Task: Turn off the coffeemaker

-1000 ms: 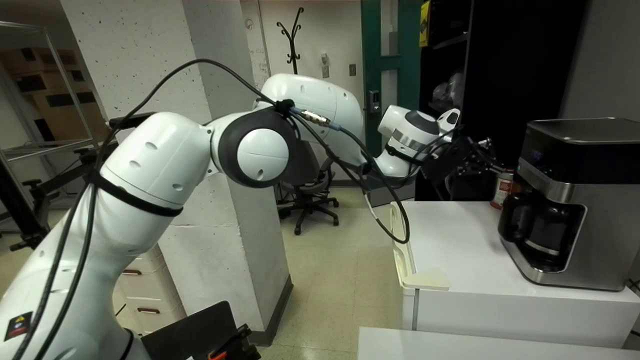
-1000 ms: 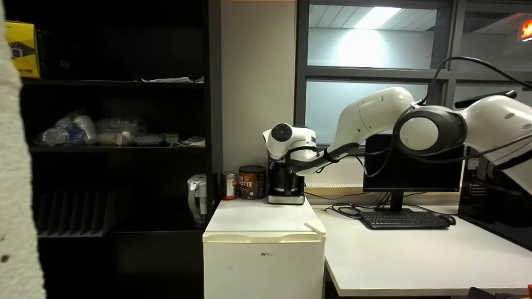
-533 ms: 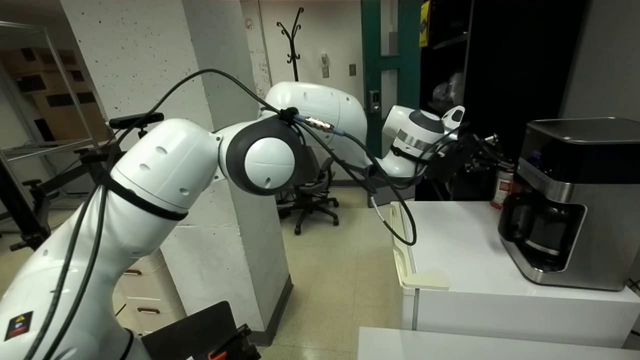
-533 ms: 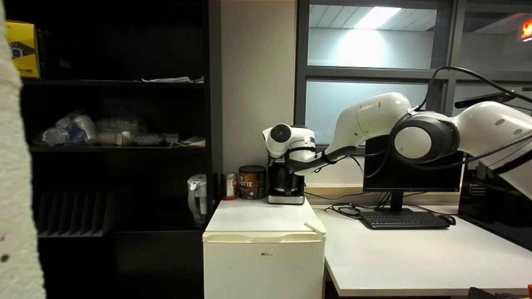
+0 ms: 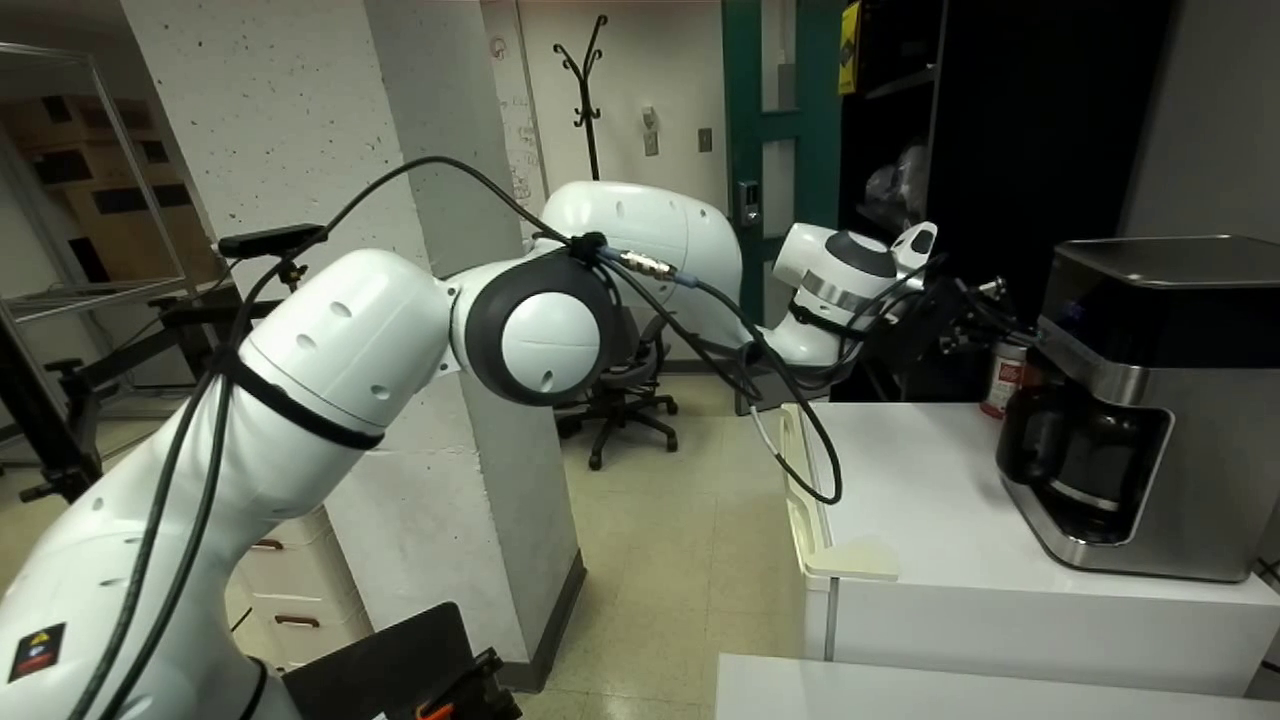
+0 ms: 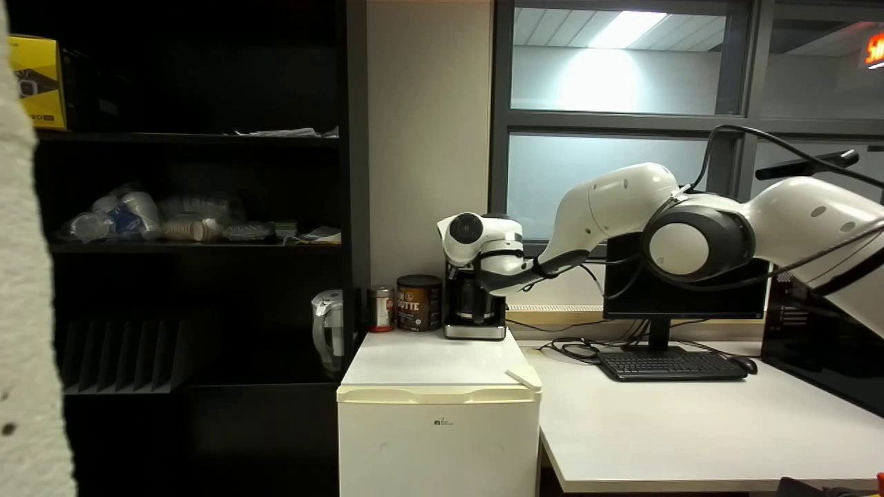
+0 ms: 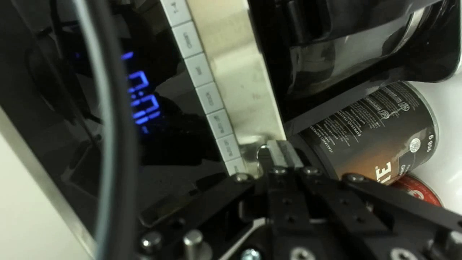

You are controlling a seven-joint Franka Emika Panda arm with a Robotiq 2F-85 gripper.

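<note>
Over this last second the arm (image 5: 640, 235) is dipping slightly and the claw (image 7: 284, 153) is edging closer to the front of the coffeemaker (image 5: 1215, 460), which is standing on the mini-fridge. The fingertips (image 7: 277, 155) are sitting closed with nothing between them, apparently beside the steel panel near the end of the coffeemaker's button strip (image 7: 209, 97); contact is not resolving here. Display digits (image 7: 141, 92) are glowing blue; I am judging the press still pending.

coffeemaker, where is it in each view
In an exterior view, coffeemaker at the right edge.
In an exterior view, coffeemaker just right of centre, partly behind the arm.
In the wrist view, coffeemaker close up, across left and top.
Shared landmark: red-labelled can, partly hidden in the wrist view.
</note>
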